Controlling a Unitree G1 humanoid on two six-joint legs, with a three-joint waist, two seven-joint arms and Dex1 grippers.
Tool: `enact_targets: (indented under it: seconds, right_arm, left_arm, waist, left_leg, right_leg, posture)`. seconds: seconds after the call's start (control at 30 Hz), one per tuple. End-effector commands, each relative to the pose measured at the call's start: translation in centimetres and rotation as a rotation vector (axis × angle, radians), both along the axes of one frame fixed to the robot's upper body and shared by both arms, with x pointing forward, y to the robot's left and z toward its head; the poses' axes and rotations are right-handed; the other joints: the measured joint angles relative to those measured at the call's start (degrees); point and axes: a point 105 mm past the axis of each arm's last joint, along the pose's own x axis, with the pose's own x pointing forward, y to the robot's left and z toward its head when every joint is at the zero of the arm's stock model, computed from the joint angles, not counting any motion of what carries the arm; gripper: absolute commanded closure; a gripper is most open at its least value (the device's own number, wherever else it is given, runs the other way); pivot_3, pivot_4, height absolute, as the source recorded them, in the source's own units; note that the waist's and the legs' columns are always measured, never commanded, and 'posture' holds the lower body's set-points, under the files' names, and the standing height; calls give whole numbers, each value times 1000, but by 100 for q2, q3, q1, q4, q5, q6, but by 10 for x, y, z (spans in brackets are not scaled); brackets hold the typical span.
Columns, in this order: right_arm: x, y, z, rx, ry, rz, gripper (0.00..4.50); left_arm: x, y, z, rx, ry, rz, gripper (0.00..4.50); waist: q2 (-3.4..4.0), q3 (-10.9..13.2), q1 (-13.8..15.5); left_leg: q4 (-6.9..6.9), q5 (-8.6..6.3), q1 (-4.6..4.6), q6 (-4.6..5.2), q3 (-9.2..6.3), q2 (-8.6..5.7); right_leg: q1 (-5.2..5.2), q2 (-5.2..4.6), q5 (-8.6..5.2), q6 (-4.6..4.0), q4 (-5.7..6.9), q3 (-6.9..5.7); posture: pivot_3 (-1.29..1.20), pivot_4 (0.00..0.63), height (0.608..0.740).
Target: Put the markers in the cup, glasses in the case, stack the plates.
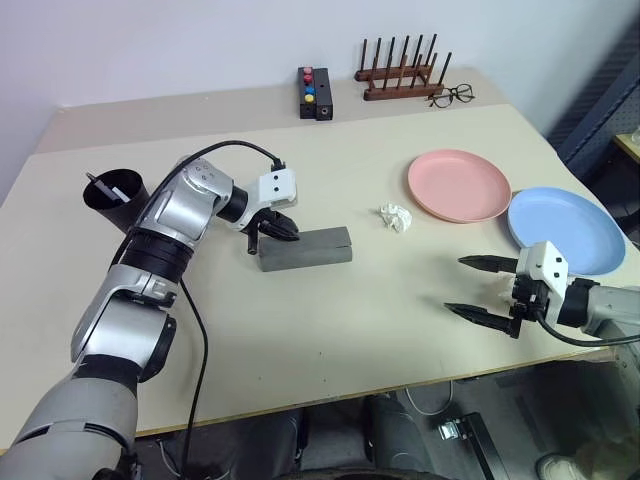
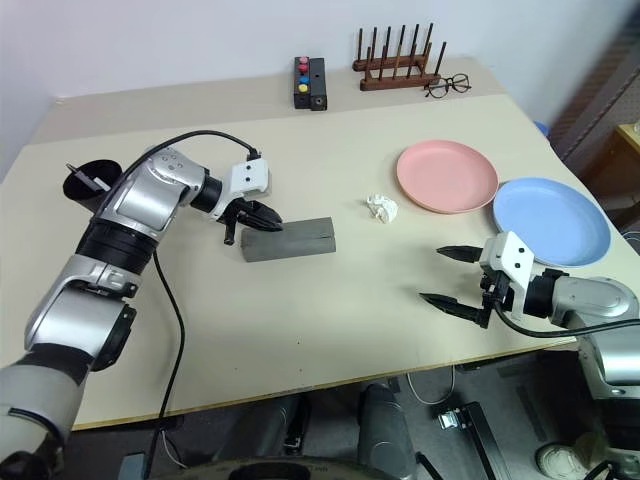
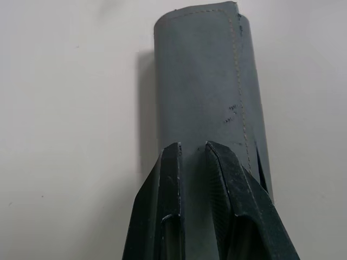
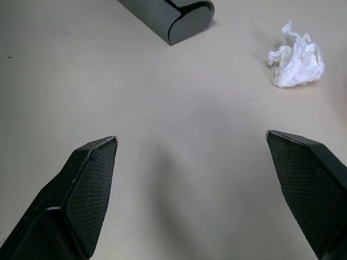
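Observation:
The grey case (image 1: 312, 249) lies closed in the middle of the table. My left gripper (image 1: 284, 229) is at its left end, fingers shut and resting against the case (image 3: 206, 81), with nothing seen between them. The black cup (image 1: 114, 196) stands at the far left with markers (image 1: 103, 183) sticking up inside it. The pink plate (image 1: 459, 185) and blue plate (image 1: 565, 229) lie side by side at the right. My right gripper (image 1: 486, 289) hovers open and empty, just in front of the blue plate. The glasses are at the back of the table.
A crumpled white paper (image 1: 397, 217) lies between the case and the pink plate. At the back stand a wooden rack (image 1: 404, 76), wire-rimmed spectacles (image 1: 452, 95) and a black box with coloured buttons (image 1: 314, 93). The table's front edge runs just below my right gripper.

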Motion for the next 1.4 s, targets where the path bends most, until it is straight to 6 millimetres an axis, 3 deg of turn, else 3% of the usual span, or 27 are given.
enact_targets:
  seconds: [0.03,0.13,0.3,0.47,0.53,0.67,0.73,0.83,0.97,1.23,1.4]
  right_arm:
    - [1,-14,14,-11,-45,-37,0]
    - [0,-15,16,-13,-47,-45,0]
    - [2,-19,26,-18,-66,-62,0]
    - [8,-31,43,6,-111,-159,0]
    - [10,-37,50,22,-131,-206,0]
    - [14,-50,67,59,-183,-308,0]
    - [15,-57,70,45,-186,-356,0]
    - [17,-75,71,-1,-170,-444,0]
    - [22,-101,71,-64,-187,-576,0]
    - [33,-133,49,-141,-117,-678,0]
    - [38,-128,38,-115,-58,-627,0]
  left_arm:
    - [-15,-4,-15,22,51,-26,3818]
    - [-19,-9,-15,-3,40,-21,3818]
    - [-8,-14,21,-109,-40,2,3818]
    - [-4,-37,89,-432,-260,-44,3818]
    - [-10,-46,100,-531,-287,-67,3818]
    - [-28,-62,79,-557,-299,-146,3818]
    - [-39,-67,67,-597,-192,-168,3313]
    - [-51,-72,50,-588,-123,-202,2012]
    - [-54,-81,51,-626,-92,-204,56]
    - [-55,-95,49,-635,-117,-198,56]
    - [-56,-101,44,-638,-142,-185,56]
  waist:
    - [0,0,-2]
    - [2,-2,-1]
    - [1,0,6]
    - [-2,2,5]
    - [0,1,3]
    - [8,-3,-9]
    - [9,-4,-10]
    - [7,-2,3]
    - [7,-2,27]
    - [9,-3,-9]
    - [11,-3,-6]
  left_leg:
    - [0,0,1,0,0,0]
    - [-1,0,8,0,0,2]
    - [2,0,8,-1,-1,1]
    - [1,0,-2,-1,-2,2]
    - [0,0,-1,-2,-2,1]
    - [-3,0,2,-2,0,2]
    - [-8,0,6,-2,2,3]
    - [-4,1,3,-2,2,2]
    - [0,0,4,-1,2,0]
    - [-5,0,7,-2,4,2]
    - [-5,0,7,-2,6,2]
  right_leg:
    - [0,0,0,0,-1,0]
    - [6,1,0,0,0,0]
    - [10,0,0,0,-1,0]
    - [-1,-2,0,0,-2,-1]
    - [-1,-3,0,0,-4,-1]
    - [1,-4,0,0,-7,2]
    - [1,-2,0,0,-8,5]
    - [0,-2,0,-1,-5,5]
    - [8,-4,0,-1,-10,4]
    - [7,-2,0,-1,-11,4]
    - [8,-1,0,-1,-13,5]
  posture:
    - [0,150,740]
    - [0,150,740]
    - [0,150,740]
    - [0,150,740]
    - [0,150,740]
    - [0,150,740]
    - [0,150,740]
    - [0,150,740]
    - [0,150,740]
    - [0,150,740]
    - [0,150,740]
